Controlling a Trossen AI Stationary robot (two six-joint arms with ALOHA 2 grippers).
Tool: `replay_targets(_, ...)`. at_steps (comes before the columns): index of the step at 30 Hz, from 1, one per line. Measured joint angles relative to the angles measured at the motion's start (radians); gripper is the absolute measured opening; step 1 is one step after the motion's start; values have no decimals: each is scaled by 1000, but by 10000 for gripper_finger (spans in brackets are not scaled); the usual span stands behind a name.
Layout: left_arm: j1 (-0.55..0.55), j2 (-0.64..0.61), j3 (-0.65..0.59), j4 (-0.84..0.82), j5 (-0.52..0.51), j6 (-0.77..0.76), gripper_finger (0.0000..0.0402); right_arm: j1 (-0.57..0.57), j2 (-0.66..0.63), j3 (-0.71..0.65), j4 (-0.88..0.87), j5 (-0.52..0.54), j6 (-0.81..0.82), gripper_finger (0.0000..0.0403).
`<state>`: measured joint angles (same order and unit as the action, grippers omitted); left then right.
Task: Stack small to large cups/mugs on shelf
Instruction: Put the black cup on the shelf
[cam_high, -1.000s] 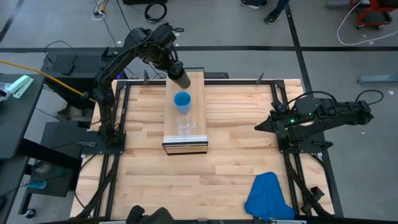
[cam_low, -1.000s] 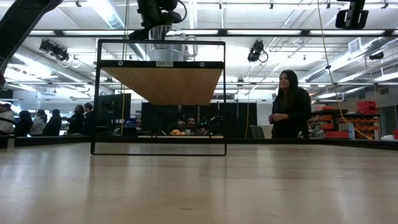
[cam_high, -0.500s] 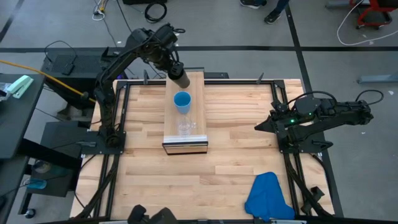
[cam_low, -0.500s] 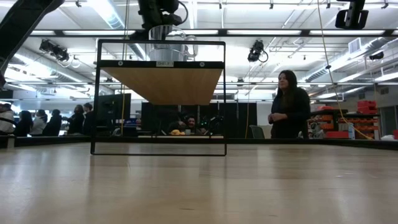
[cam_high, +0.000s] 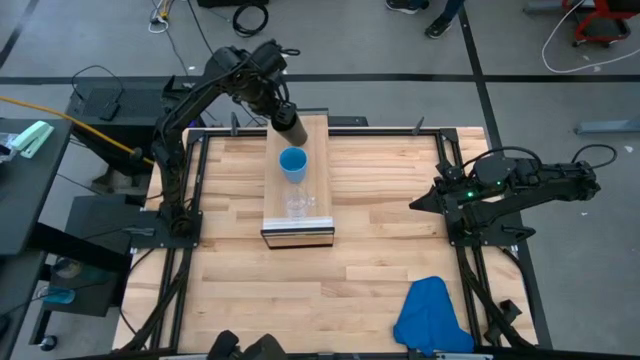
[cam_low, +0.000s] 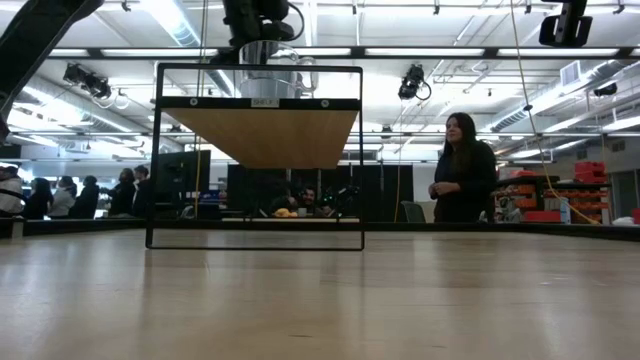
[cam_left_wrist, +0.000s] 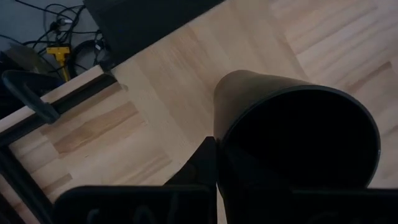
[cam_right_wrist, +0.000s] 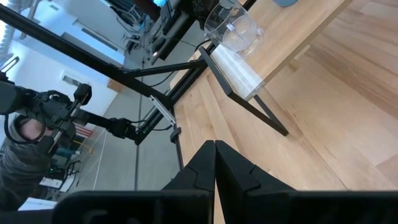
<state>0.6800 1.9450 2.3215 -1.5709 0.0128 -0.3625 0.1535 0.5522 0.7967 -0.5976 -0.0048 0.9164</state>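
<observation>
The shelf (cam_high: 297, 185) is a narrow light-wood board raised above the table's middle. On it stand the bright-blue cup (cam_high: 293, 163) and, nearer its silvery front edge, the clear glass mug (cam_high: 298, 205), also seen in the right wrist view (cam_right_wrist: 233, 25). My left gripper (cam_high: 278, 108) is shut on the black cup (cam_high: 290, 126) over the shelf's far end. The cup is tilted, its dark mouth (cam_left_wrist: 298, 149) toward the wrist camera. My right gripper (cam_high: 416, 204) hangs shut at the table's right side, holding nothing. My left gripper holds the black cup at its rim. One finger (cam_left_wrist: 200, 167) lies on the outside of the wall (cam_left_wrist: 225, 146); the other is lost in the dark inside. The fingers slant steeply down from the far side. Whether the tilted cup's base touches the shelf, I cannot tell.
A blue cloth (cam_high: 432, 315) lies at the table's near right corner. Black frame rails (cam_high: 195, 190) run along the table's sides. In the low view a person (cam_low: 465, 180) stands beyond the table, with others seated farther left.
</observation>
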Motion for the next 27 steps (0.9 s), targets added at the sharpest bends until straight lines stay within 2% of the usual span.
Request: replay_targets(27, 15, 34, -1, 0, 24, -20, 10, 0, 0, 0, 0, 0, -2, 16)
